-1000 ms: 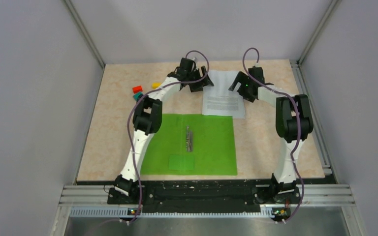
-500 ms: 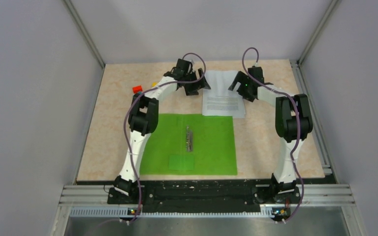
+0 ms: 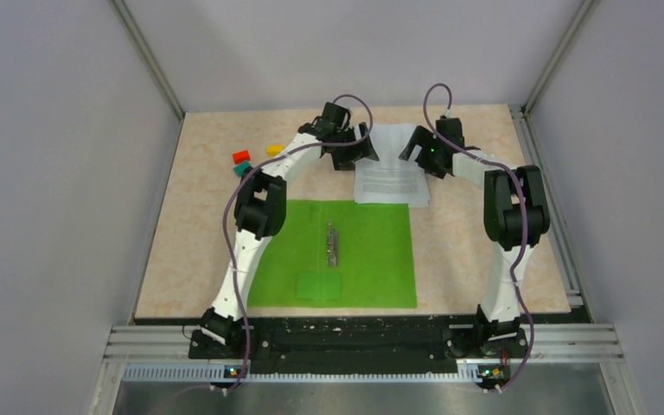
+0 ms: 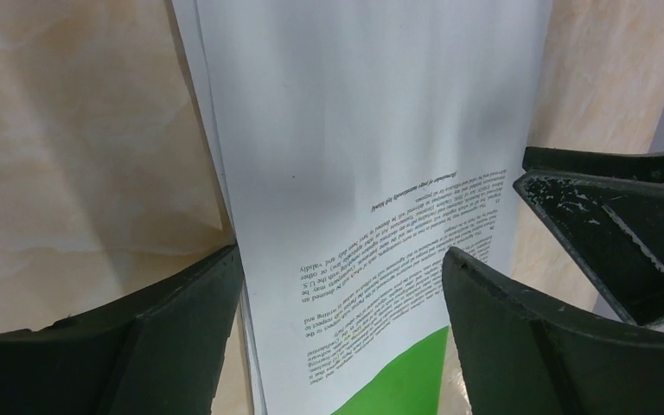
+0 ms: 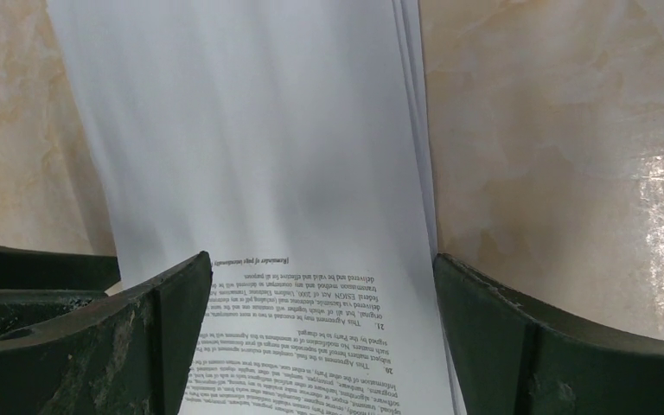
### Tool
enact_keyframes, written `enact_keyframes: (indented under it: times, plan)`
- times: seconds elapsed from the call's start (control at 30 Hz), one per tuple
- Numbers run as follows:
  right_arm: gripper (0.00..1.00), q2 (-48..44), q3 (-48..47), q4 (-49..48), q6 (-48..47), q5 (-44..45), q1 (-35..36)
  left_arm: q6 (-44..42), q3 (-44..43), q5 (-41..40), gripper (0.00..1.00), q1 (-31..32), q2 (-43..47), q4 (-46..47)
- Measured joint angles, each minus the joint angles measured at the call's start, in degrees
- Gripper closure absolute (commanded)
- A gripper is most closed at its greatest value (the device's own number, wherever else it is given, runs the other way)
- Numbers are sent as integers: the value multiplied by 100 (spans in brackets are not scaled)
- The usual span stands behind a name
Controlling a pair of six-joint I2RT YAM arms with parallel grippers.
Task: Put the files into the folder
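None of the files (image 3: 389, 177) are in the folder (image 3: 372, 251) yet; they lie on the surface (image 3: 199, 216) just past its far edge. My left fingers (image 4: 164, 337) and right fingers (image 5: 527, 346) straddle them, spread apart.

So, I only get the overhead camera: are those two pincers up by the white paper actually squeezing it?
Observer: Not the left one. Its wrist camera shows the left pincer open, with the files visible between its spread fingers.
Visitor: And the right one?
Observer: The right pincer is open as well. Its own wrist camera shows the files between its two fingers.
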State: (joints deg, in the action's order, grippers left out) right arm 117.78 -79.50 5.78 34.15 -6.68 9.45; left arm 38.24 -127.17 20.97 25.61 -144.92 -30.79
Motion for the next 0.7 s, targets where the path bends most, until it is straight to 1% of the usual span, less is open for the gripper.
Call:
enact_keyframes:
  times: [0.1, 0.17, 0.4, 0.5, 0.7]
  plan:
    - [1, 4, 0, -24, -31, -96, 0, 85, -343, 28, 12, 33, -186, -155]
    - [1, 9, -2, -24, -55, -177, -2, 133, -409, 90, 13, 26, -229, -170]
    - [1, 114, -131, -13, -74, -570, -2, 367, -411, 337, 17, -35, -267, -94]
    - [1, 162, -177, -28, -74, -737, -2, 459, -411, 450, 22, -61, -282, -55]
    - [7, 256, -247, -118, -50, -1113, -2, 538, -409, 660, 25, -133, -348, -26]
